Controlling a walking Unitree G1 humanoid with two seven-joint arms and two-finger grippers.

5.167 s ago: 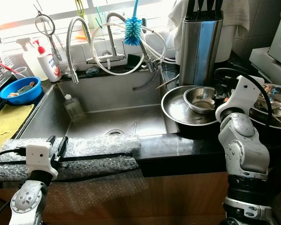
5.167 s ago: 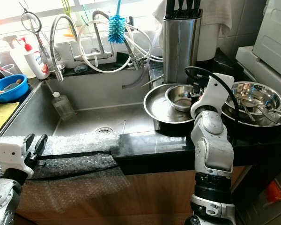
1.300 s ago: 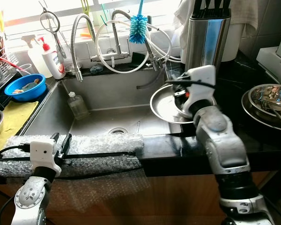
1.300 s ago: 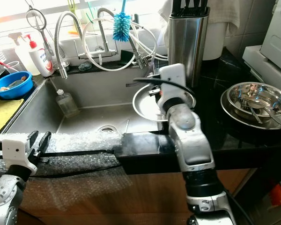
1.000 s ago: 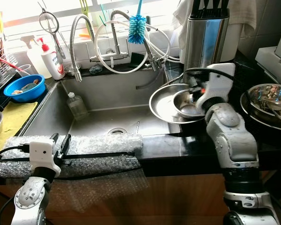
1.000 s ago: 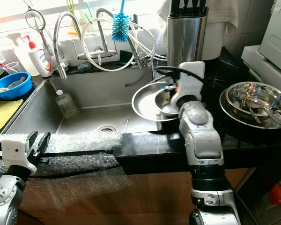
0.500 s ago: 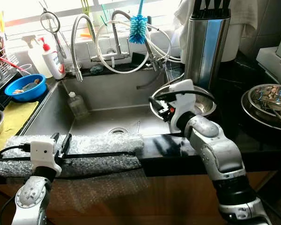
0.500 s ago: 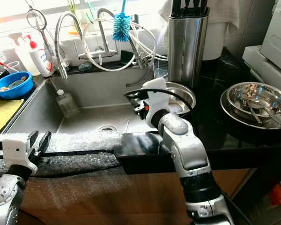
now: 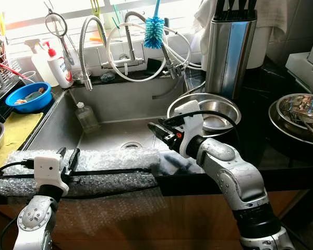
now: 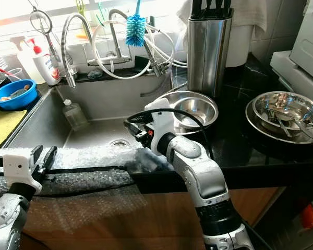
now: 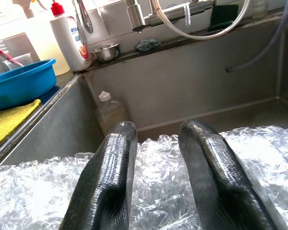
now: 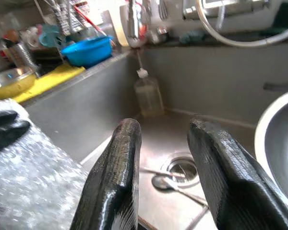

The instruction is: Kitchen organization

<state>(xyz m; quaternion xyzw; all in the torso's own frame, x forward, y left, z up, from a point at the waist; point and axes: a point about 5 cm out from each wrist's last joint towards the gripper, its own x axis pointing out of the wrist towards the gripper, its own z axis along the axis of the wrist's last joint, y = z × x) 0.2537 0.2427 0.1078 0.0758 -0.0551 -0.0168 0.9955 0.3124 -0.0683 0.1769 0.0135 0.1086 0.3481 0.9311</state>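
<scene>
Your right end effector hangs over the sink, fingers parted and empty, pointing level above the spoon lying by the drain. Descend vertically, pinching the handle (steel bowls crowd the desk edge). The left end effector rests open on bubble wrap.
</scene>
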